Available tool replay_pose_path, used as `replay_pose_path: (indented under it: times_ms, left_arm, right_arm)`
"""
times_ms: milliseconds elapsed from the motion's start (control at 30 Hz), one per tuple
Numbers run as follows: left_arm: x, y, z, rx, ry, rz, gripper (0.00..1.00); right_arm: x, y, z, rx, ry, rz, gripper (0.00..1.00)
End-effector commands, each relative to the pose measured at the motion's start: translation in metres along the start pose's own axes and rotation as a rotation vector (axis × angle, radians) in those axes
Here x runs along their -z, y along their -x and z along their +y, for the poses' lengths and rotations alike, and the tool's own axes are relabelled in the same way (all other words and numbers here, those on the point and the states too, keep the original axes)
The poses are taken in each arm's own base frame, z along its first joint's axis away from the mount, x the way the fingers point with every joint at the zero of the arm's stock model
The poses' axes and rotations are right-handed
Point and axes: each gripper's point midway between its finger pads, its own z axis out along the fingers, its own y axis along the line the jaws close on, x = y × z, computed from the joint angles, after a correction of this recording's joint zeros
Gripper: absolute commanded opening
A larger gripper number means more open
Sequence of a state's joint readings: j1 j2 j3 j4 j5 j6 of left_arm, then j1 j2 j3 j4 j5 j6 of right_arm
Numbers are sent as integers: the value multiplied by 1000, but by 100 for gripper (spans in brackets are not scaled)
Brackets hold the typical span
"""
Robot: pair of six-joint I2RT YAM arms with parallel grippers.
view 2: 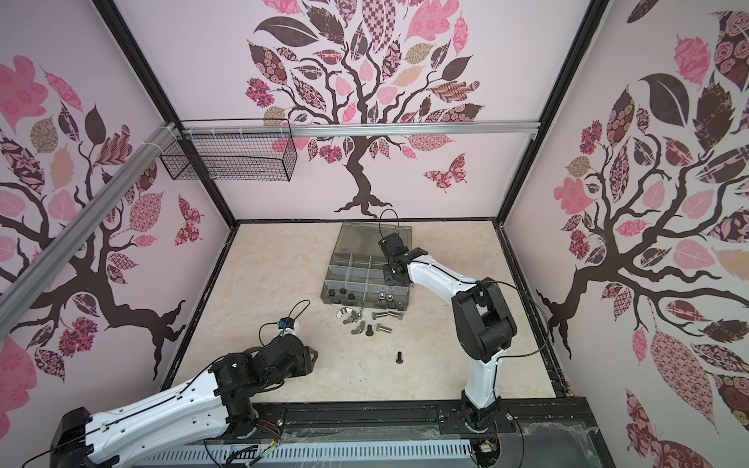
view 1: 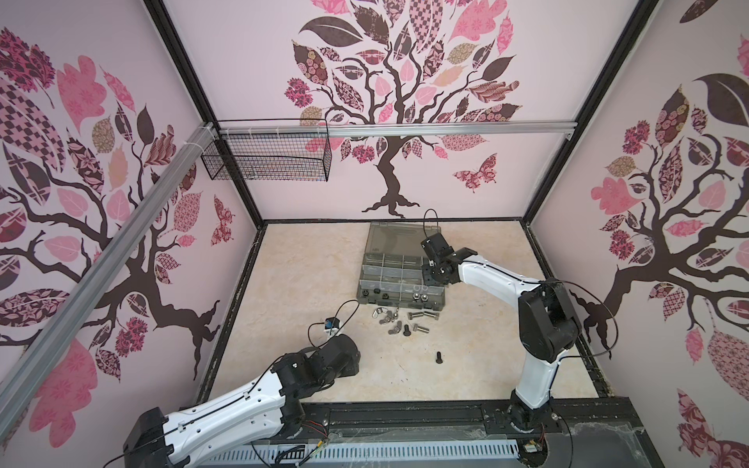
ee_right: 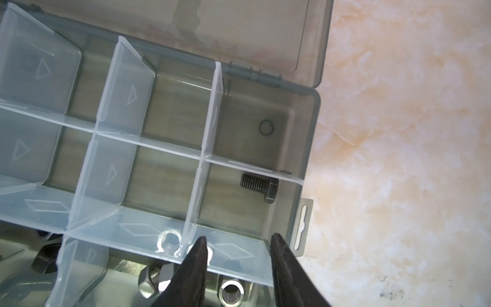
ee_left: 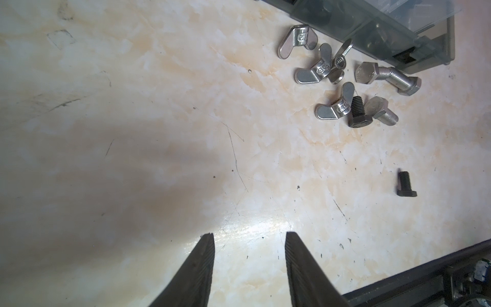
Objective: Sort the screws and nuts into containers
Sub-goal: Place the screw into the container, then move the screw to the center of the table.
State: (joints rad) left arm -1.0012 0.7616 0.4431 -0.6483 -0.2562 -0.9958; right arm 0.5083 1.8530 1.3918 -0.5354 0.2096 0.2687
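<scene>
The left gripper (ee_left: 249, 234) and the right gripper (ee_right: 239, 236) are both seen with jaws apart and empty. A black bolt (ee_right: 261, 187) lies in an end compartment of the organizer case (ee_right: 316, 111). Wing nuts (ee_left: 318, 70) and silver hex bolts (ee_left: 385, 77) lie loose just beside the case. Being small, rigid and probably slippery, these are best pinched across the shank or ears.

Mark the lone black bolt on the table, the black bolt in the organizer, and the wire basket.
lone black bolt (ee_left: 404, 178): left wrist view, on its shank.
black bolt in the organizer (ee_right: 253, 183): right wrist view, on its threaded shank.
wire basket (view 1: 275, 161): in a top view, on its mesh wall.
</scene>
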Motion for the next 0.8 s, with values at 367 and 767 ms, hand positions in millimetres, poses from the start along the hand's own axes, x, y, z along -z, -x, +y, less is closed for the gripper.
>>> replay_pose_path:
  times_ms: [367,767]
  left_arm:
    - [-11,2,-15,-70,5,32,48]
    - [-18,12,-37,-104,-1,41,48]
  right_arm:
    - [69,-47,-2,-79,174,-4,44]
    - [82,-109,20,-57,228,55,43]
